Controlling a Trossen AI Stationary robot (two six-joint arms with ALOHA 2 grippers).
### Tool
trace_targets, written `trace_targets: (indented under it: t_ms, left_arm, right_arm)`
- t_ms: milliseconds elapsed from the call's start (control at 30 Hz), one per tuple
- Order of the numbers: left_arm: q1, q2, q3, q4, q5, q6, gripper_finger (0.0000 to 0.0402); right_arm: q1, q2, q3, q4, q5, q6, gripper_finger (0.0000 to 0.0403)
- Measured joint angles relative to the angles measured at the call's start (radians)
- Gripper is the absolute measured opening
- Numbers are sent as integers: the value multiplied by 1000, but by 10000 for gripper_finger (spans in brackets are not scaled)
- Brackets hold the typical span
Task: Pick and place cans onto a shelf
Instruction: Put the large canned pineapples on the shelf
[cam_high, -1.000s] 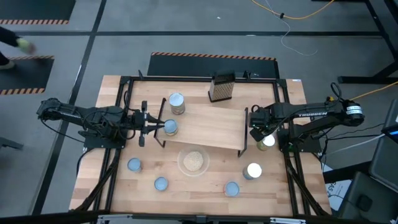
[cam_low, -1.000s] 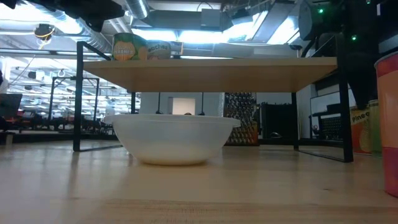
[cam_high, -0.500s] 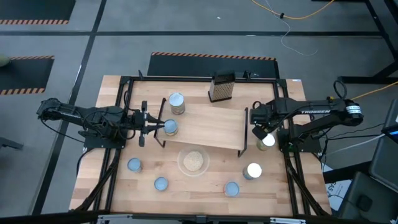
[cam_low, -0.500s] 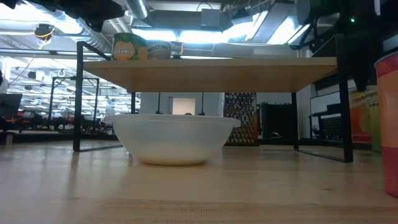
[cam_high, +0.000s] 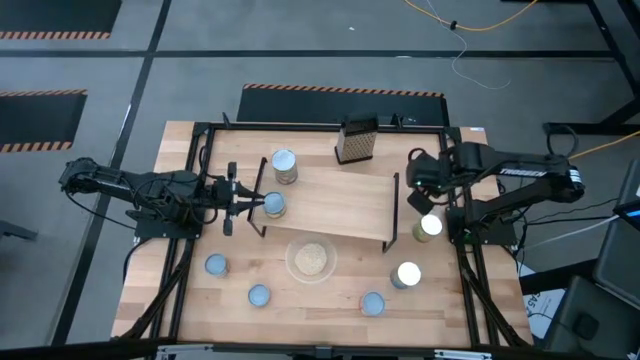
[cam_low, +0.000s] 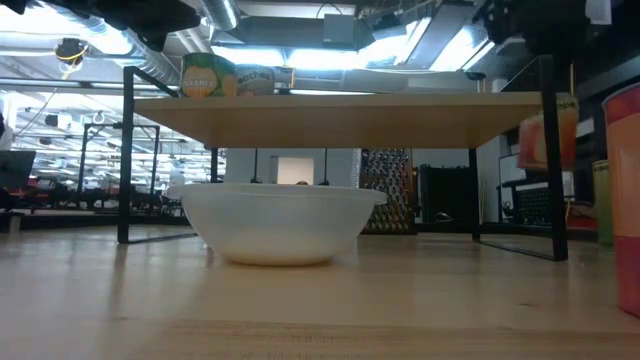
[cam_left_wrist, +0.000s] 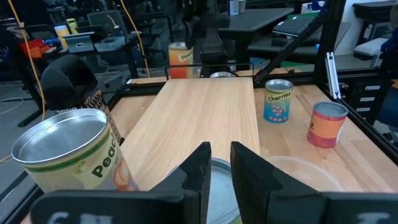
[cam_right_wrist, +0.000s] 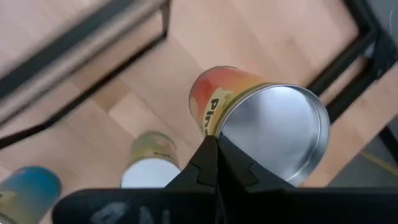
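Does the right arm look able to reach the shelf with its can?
Probably yes: right hand holds the can raised beside the shelf, whose near end is bare; left hand waits at the far end.

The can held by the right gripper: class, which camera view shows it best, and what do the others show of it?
The right wrist view: the held can sits mid-frame, label and shiny end plain, pinched by the right gripper. The low view shows it blurred beside the shelf leg. The left wrist view shows it small. The high view hides it.

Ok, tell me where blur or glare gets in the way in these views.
Right wrist view: the shelf frame smears with blur, and the held can has a bright sheen on its metal end. Low view: ceiling lights glare, and the red can at the edge is soft.
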Motion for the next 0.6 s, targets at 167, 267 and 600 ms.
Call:
trace_targets:
  t_ms: [167,267,600]
  left_arm:
    - [0,0,0,0,0,0,55]
    - [0,0,0,0,0,0,55]
    - [0,0,0,0,0,0,55]
  right_arm:
    - [0,0,98,-2,44,-57,0]
    - [-1,0,151,-1,64,-104,0]
    - [-29,40,344,-2,134,-285,0]
